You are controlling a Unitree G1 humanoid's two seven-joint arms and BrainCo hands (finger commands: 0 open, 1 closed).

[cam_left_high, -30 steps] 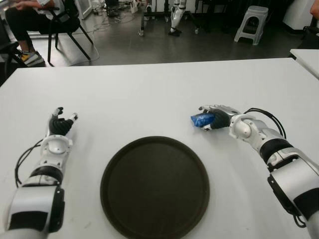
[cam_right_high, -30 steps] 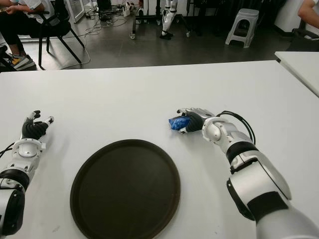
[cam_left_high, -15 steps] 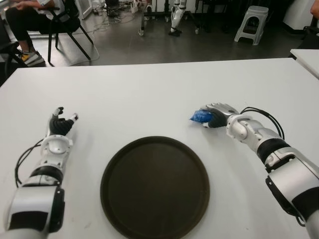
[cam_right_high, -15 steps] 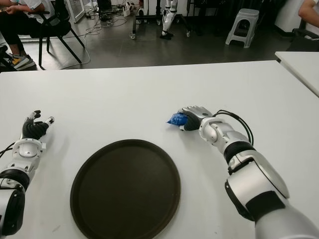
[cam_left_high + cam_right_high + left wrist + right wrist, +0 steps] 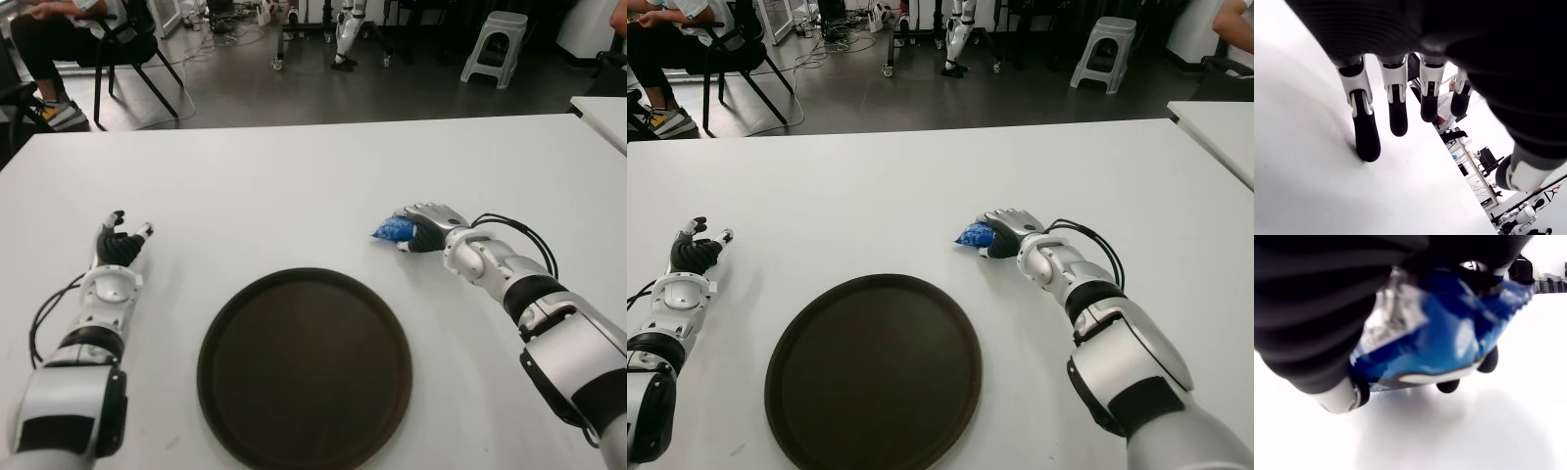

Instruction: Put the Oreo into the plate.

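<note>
While the left hand (image 5: 120,247) lies open at frame left, the right hand (image 5: 428,225) grips the Oreo (image 5: 391,229) beyond the plate (image 5: 304,367).

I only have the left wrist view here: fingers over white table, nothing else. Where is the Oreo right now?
Observer: The blue Oreo packet is in the right hand, with its fingers closed around it.
Operator: Is it over the plate?
Observer: No. The dark round plate lies nearer the robot, with bare white table between it and the packet.
Operator: Anything on the plate?
Observer: It shows nothing on it.
Operator: And my left hand?
Observer: The left hand shows to the left of the plate, fingers relaxed and holding nothing.
</note>
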